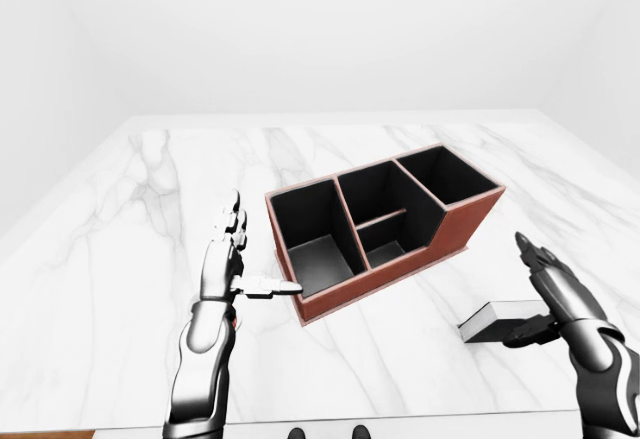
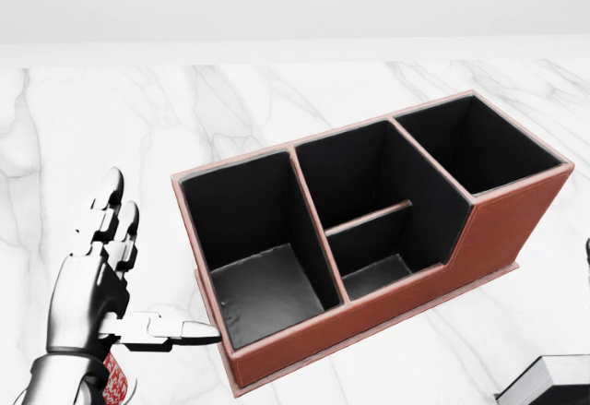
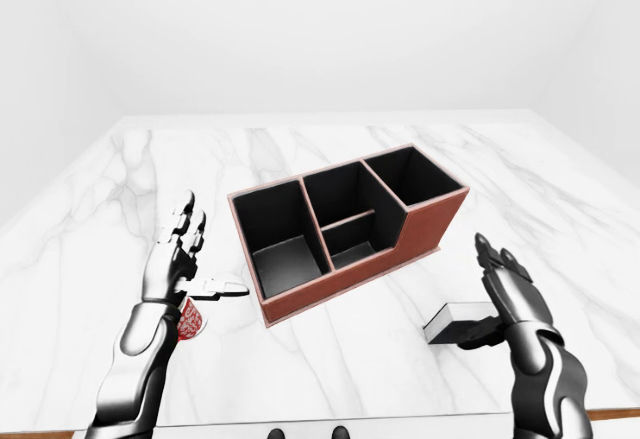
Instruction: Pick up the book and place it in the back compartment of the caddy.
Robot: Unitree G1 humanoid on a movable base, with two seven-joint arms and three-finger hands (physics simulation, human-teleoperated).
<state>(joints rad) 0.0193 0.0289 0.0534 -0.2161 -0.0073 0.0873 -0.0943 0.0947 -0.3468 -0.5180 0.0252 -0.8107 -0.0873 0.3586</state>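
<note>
The book, dark-covered with white page edges, stands on its edge on the marble table at the lower right of the left-eye view; only its corner shows in the head view. My right hand stands open at the book's right end, fingers raised above it and thumb low by its edge. The red-brown caddy with black compartments sits mid-table, angled. My left hand is open beside the caddy's left end, thumb pointing at its wall.
A small red-and-white patterned thing lies under my left wrist. The marble table spreads wide around the caddy; its near edge runs along the bottom of the eye views. White walls stand behind.
</note>
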